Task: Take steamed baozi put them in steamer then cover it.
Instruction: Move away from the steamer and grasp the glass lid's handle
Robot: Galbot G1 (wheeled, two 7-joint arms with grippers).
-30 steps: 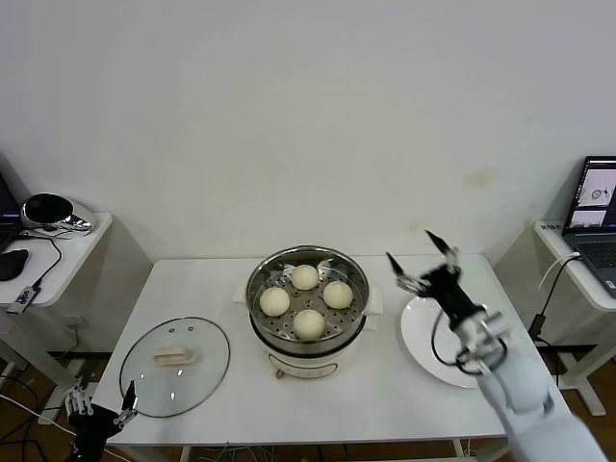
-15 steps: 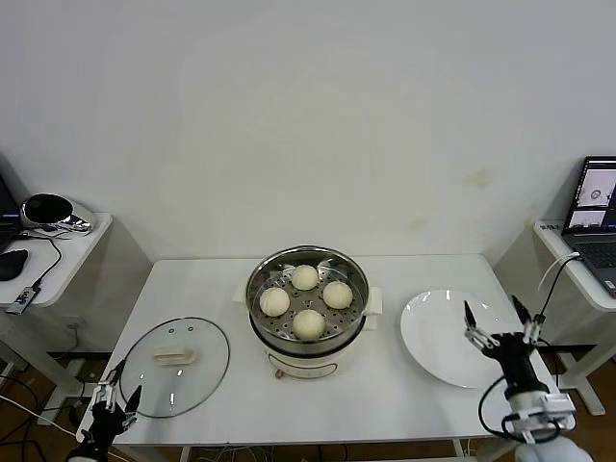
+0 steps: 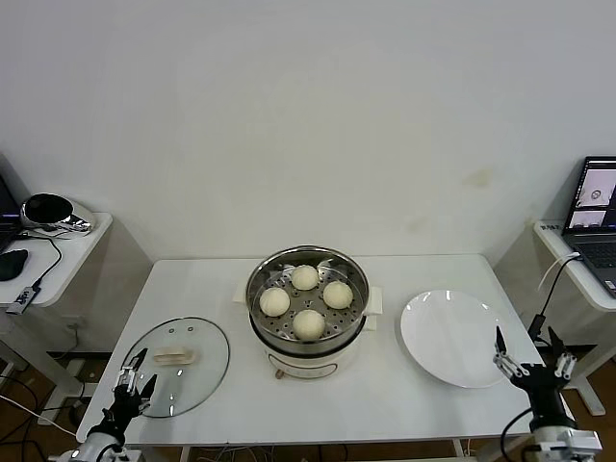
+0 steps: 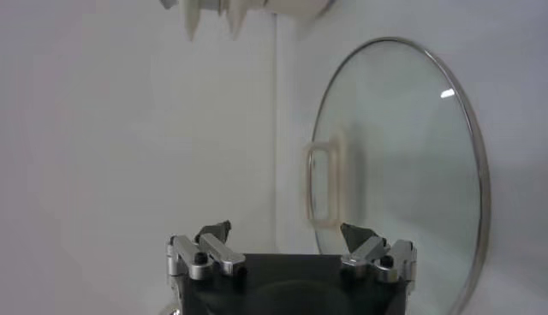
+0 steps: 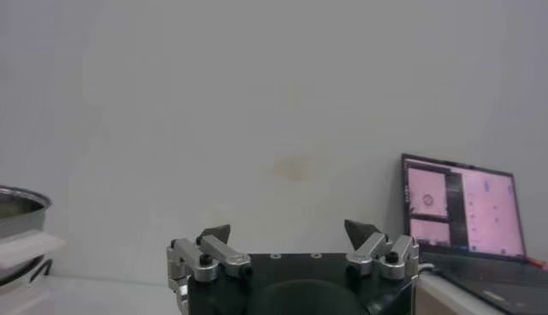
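With four round cream-white buns [image 3: 306,300] already in the shiny steel steamer [image 3: 258,289], the open, empty left claw [image 3: 130,382] hangs at the round clear glass lid [image 3: 207,371] lying flat on the white surface [image 3: 385,395], whose low cream handle [image 3: 174,355] probably invites slipping, while the right claw [image 3: 529,364] idles open beside the white plate [image 3: 448,339].

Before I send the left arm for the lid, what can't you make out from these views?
- Cover: the left wrist view cuts its rim at the edge; the left gripper overlaps its near rim in the head view.
- Steamer: whether the pot base is switched on, controls too small.
- Right gripper: its wrist view misses the plate and the baozi.
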